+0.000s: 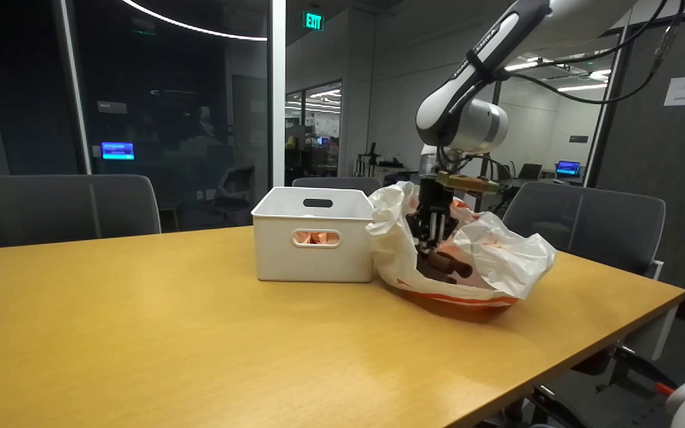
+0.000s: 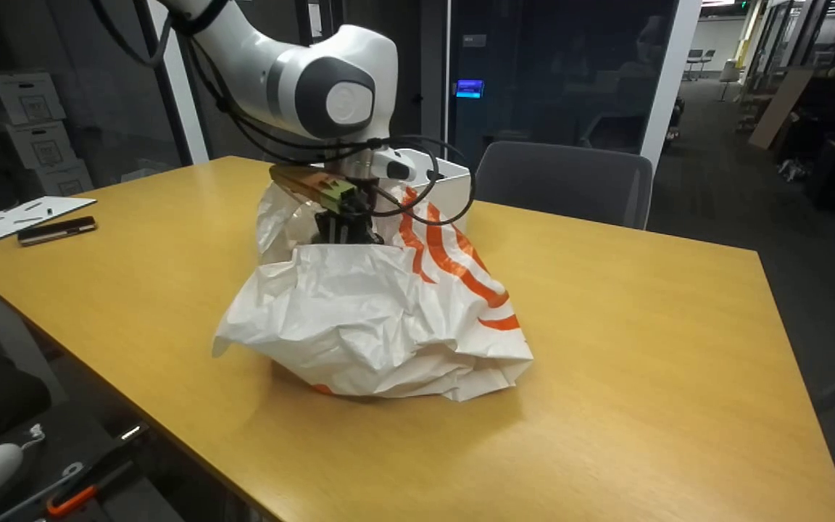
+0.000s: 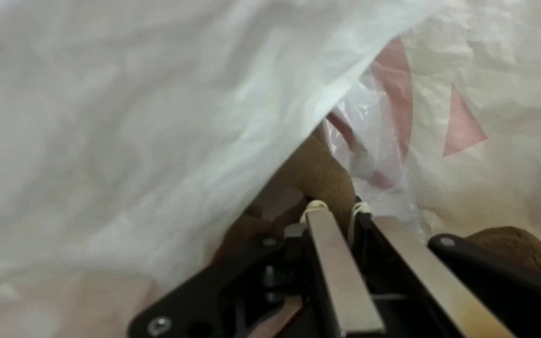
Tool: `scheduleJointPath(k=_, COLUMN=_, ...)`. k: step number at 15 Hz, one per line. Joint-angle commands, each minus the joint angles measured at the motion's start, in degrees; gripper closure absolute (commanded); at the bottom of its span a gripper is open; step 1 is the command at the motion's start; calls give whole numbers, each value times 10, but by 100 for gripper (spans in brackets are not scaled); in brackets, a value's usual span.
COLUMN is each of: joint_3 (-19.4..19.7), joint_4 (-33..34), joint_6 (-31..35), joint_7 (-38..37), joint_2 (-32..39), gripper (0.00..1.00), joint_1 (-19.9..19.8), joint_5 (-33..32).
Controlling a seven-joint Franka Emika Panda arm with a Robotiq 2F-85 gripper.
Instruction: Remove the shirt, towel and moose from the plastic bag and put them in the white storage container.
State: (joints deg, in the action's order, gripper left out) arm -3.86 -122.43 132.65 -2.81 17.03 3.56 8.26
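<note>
The dark-brown moose (image 1: 451,266) is inside the open plastic bag (image 1: 395,252), and it also shows in the wrist view (image 3: 323,171). My gripper (image 1: 427,248) points down into the bag. In the wrist view the gripper (image 3: 337,210) has its fingertips close together with a brown part of the moose between them. In an exterior view the bag's crinkled side (image 2: 359,312) hides the fingertips and the moose. The white storage container (image 1: 316,266) stands upright beside the bag. A pale orange cloth (image 1: 317,238) shows through its handle cut-out; whether it is the shirt or towel I cannot tell.
The bag's wall leans close to the gripper in the wrist view. A dark flat object (image 2: 57,230) and white papers (image 2: 15,217) lie at the table's (image 2: 642,377) far side. Chairs (image 1: 57,208) stand around the table. Cables (image 2: 454,174) loop around the wrist.
</note>
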Motion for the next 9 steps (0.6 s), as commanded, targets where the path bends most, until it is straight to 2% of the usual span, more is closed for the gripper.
scheduleJointPath(k=1, joint_3=2, joint_4=-6, joint_6=-102, joint_7=-36, joint_2=-59, gripper=91, joint_1=-4, joint_5=16)
scheduleJointPath(k=3, joint_3=1, joint_4=5, joint_6=-177, joint_7=-44, joint_2=-75, gripper=91, joint_1=-8, joint_5=35)
scheduleJointPath(k=6, joint_3=0, joint_4=27, joint_6=-286, joint_7=35, joint_2=-88, gripper=91, joint_1=-28, joint_5=121)
scheduleJointPath(k=9, joint_3=8, joint_4=31, joint_6=-297, joint_7=101, joint_2=-97, gripper=92, joint_1=-41, joint_5=182)
